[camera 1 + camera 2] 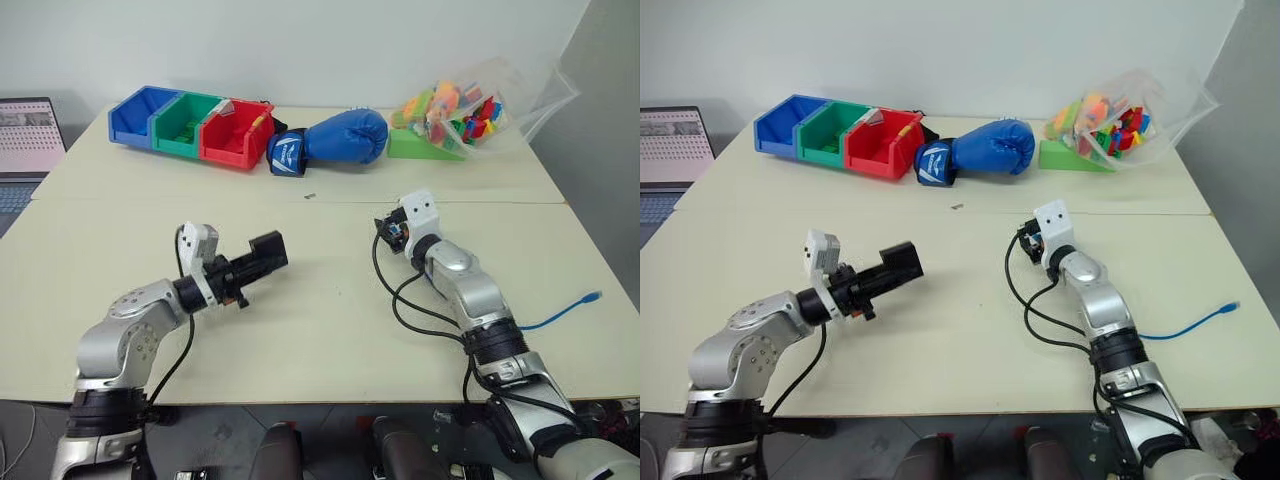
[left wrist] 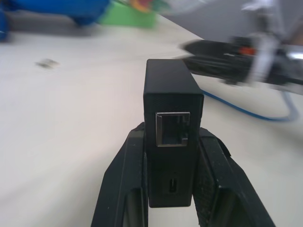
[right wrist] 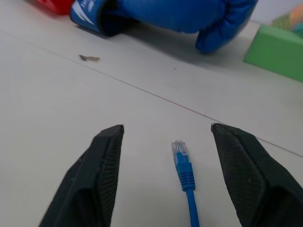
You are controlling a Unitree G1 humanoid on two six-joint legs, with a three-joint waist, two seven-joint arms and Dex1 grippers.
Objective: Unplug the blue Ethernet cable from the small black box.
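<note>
Looking from the head: left gripper (image 1: 268, 252) clamping the black box (image 1: 267, 251) above the table (image 1: 330, 330), well apart from the right gripper (image 1: 392, 229); blue cable (image 1: 560, 312) trailing toward the table's right edge, with plenty of bare room between both arms, bins (image 1: 190, 125) and boxing glove (image 1: 332, 138) sitting far back. Looking along the left wrist: fingers (image 2: 128, 179) pinching the box (image 2: 173, 142) by its sides, port gaping empty, so likely already unplugged. Looking along the right wrist: fingers (image 3: 99, 175) spreading wide, cable plug (image 3: 181, 158) lying loose between them on the tabletop. Judging handling: cable seeming light and floppy, clear clip probably fragile, best gripping the moulded boot; box seeming rigid, light, possibly slippery.
</note>
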